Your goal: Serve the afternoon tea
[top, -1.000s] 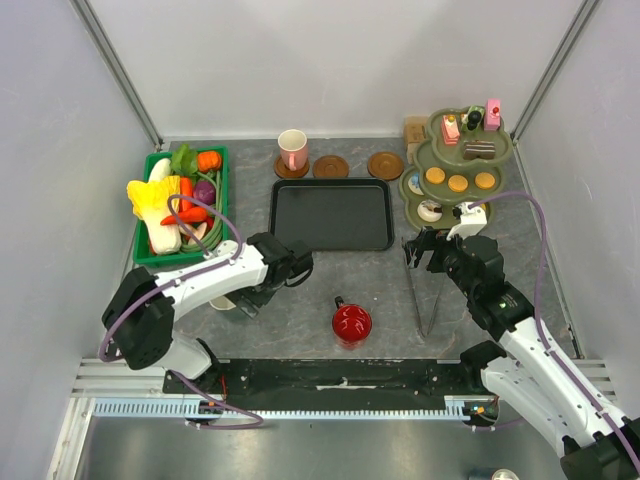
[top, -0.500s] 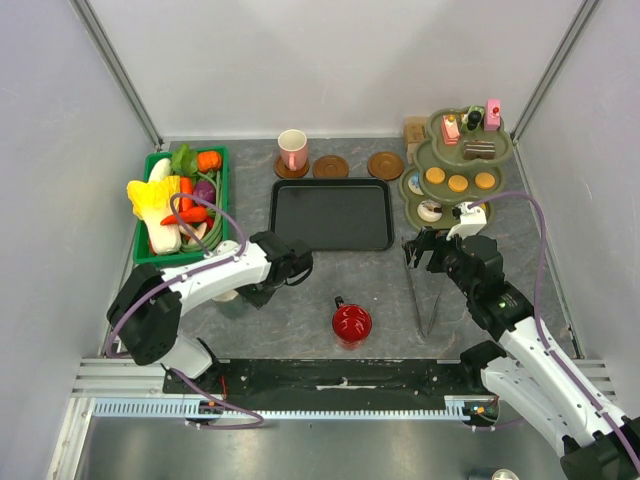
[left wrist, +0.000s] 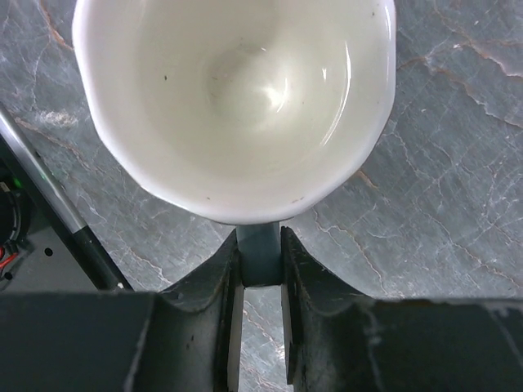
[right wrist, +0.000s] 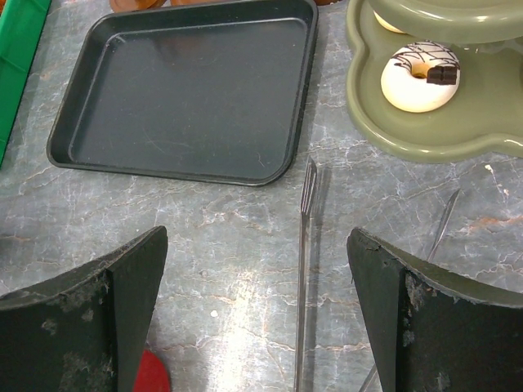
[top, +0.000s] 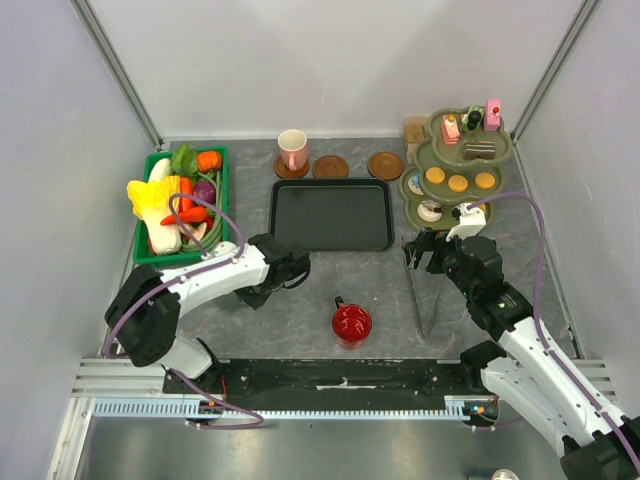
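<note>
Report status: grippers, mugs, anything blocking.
Left gripper shut on white mug handle. Right gripper open, above tongs. Red mug on table, short of tray. Path to tray looks clear.

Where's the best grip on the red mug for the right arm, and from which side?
The red mug stands upright, mouth up. Its handle points back-left toward the tray, away from the open right gripper. Probably easiest: come straight down and pinch the right-hand rim wall, one finger inside, one outside.
</note>
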`<state>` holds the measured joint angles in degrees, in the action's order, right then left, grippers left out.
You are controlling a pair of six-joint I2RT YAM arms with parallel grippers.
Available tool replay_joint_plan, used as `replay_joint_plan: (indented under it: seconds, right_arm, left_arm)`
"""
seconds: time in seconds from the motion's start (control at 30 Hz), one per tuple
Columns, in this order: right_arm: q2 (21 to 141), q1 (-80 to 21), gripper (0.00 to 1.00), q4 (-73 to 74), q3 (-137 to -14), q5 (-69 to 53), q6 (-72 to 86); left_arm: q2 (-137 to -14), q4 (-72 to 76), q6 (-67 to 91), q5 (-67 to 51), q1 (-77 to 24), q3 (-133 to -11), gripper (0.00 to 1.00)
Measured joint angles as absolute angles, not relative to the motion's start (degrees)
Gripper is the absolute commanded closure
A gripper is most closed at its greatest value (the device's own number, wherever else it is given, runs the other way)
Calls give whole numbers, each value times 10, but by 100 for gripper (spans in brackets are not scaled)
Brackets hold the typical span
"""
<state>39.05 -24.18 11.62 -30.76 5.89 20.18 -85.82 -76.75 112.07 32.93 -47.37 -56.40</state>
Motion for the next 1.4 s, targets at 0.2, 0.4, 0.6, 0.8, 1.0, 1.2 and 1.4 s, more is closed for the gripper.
replay_joint_plan:
  seconds: [0.2, 0.4, 0.6, 0.8, 1.0, 1.2, 1.4]
  right_arm:
    - [390, -242, 2, 116, -308, 63, 202]
    - [390, -242, 2, 116, -308, 66, 202]
    - [389, -242, 2, 116, -308, 67, 202]
    - [387, -242, 2, 116, -308, 74, 202]
    - [387, -242, 2, 116, -308, 76, 202]
    - [384, -242, 2, 117, -308, 78, 202]
    - [379, -242, 2, 117, -308, 79, 202]
  left_arm:
    - [-853, -760, 1110, 366, -520, -587, 98]
    - [-812, -751, 1095, 405, -599, -595, 98]
    - [-797, -752, 1052, 441, -629, -595, 98]
    - [-797, -753, 1007, 481, -645, -609, 98]
    - [-795, -711, 899, 509, -653, -641, 98]
    - [-764, -471, 601, 528, -661, -635, 98]
    - [-742, -157, 316, 459, -600, -580, 98]
